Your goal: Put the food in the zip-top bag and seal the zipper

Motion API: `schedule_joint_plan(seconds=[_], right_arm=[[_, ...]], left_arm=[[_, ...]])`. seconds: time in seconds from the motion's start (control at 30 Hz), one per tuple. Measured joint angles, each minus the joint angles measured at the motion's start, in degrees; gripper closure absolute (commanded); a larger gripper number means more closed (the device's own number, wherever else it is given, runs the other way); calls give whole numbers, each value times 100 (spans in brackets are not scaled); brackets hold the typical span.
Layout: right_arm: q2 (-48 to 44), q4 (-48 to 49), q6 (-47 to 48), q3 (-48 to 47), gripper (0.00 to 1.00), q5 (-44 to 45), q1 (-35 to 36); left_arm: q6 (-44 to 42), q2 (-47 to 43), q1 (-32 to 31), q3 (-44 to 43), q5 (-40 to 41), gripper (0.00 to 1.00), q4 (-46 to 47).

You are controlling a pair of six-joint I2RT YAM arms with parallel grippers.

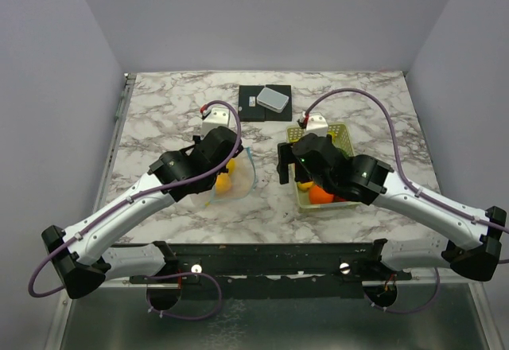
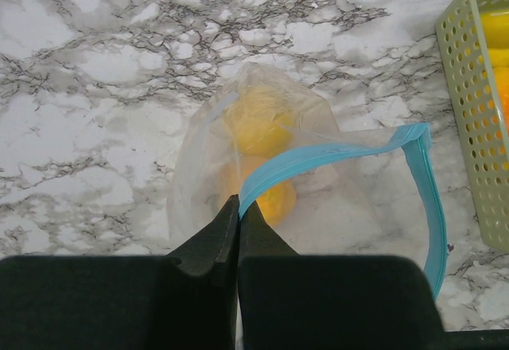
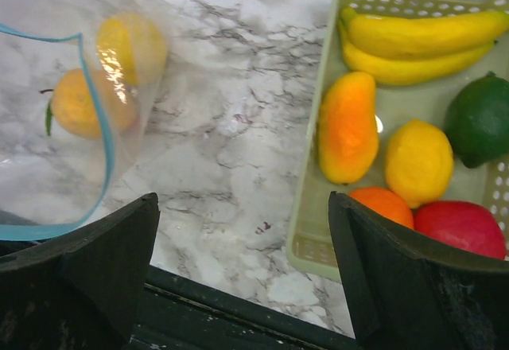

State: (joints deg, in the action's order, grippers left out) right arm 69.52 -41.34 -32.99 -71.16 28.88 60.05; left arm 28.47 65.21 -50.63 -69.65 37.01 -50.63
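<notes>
While the left gripper [image 2: 238,207] is clamped tight on the zipper [image 2: 342,154], fingers pressed together over the blue strip, the zip-top bag [image 2: 262,103] lies on the marble table [image 2: 95,64] left of centre, its mouth standing in an open loop. Inside, seen through the crinkled film: a bagged lemon [image 3: 131,44] and a bagged orange [image 3: 75,103] with a green stem, close together. Top view: the left wrist covers part of the bag; its right half and both fruits show.

Far middle of the table, well apart from both arms: a black mat [image 1: 254,113] with a grey box [image 1: 273,98] on it.

Right gripper [image 3: 242,199] spread wide, holding nothing, over bare marble between the bag and the slotted basket [image 3: 310,235]. The basket sits right of centre, near the bag but apart from it. In it: banana [image 3: 421,44] along the far wall, orange-yellow fruit [image 3: 347,127], basket lemon [image 3: 419,161], dark green fruit [image 3: 481,119], basket orange [image 3: 386,204], red apple [image 3: 461,227]. From above, the right arm hides the basket's middle.
</notes>
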Motion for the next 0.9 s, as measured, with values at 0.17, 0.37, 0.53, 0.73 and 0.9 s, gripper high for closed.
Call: schedule_joint_plan(seconds=[0.17, 0.37, 0.53, 0.73, 0.9], right_arm=[[-59, -662, -321, 68, 9, 284, -26], [-66, -1191, -678, 507, 8, 317, -306], [-63, -1294, -804, 927, 8, 221, -605], [4, -1261, -815, 1292, 9, -22, -949], [243, -1117, -813, 1508, 9, -219, -1182]], left_arm=[[0, 31, -2, 0, 0, 100, 4], [-2, 83, 0, -2, -15, 100, 33], [-2, 105, -2, 0, -24, 100, 44], [-2, 103, -2, -2, -35, 100, 46], [-2, 103, -2, 0, -35, 100, 46]])
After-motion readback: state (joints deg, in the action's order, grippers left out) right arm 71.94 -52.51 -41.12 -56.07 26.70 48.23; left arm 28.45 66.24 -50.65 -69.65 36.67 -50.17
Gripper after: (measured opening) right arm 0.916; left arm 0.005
